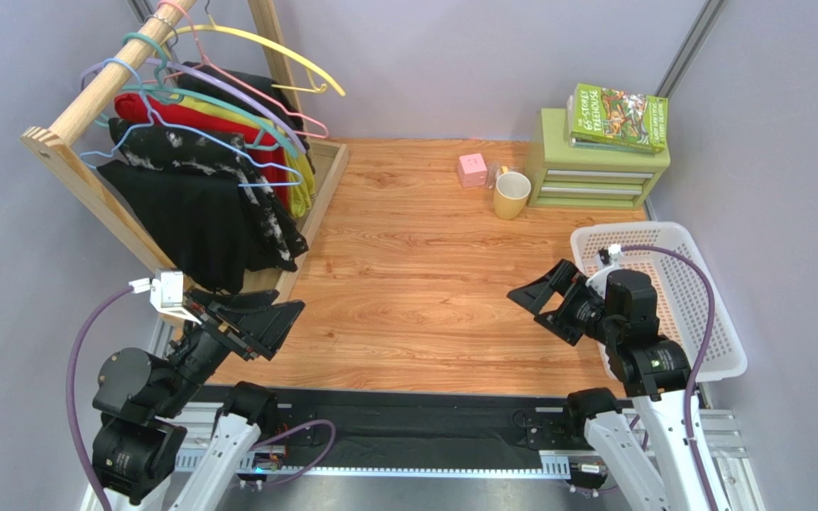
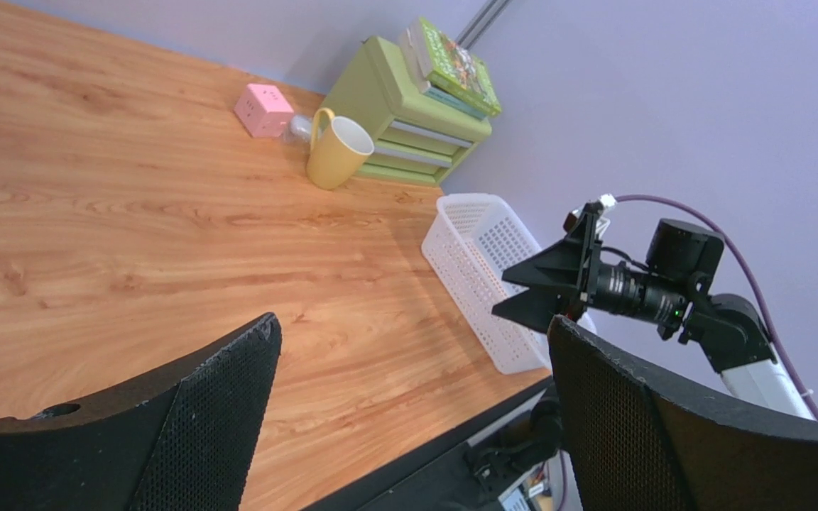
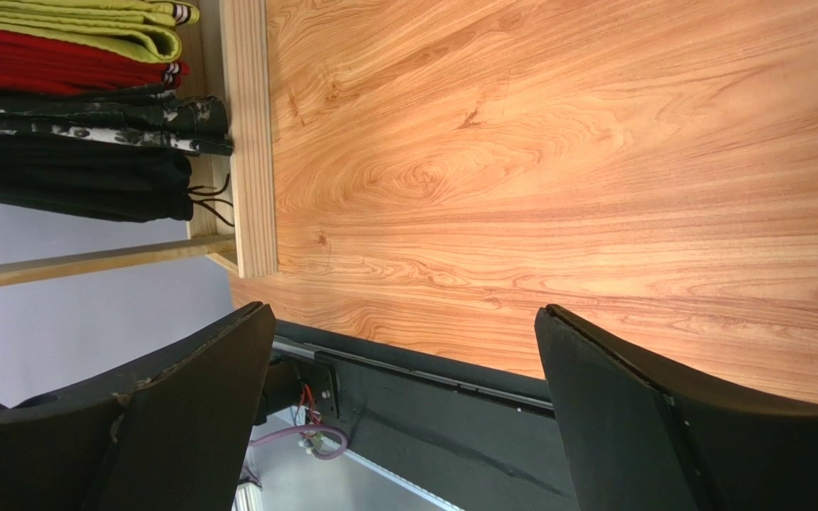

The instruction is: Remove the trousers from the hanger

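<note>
1. Up and to the left of your left end effector (image 1: 270, 323), the trousers (image 1: 184, 229) hang on the hanger (image 1: 275, 183) at the near end of the rack (image 1: 72, 170).
2. Your left end effector is spread, holding nothing, near the trousers' lower edge.
3. Your right end effector (image 1: 545, 298) is spread and empty too, over the surface (image 1: 424, 277), well apart from the trousers.

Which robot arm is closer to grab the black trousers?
Left. The left end effector is open, close to the trousers; the right end effector is across the table by the basket.
</note>
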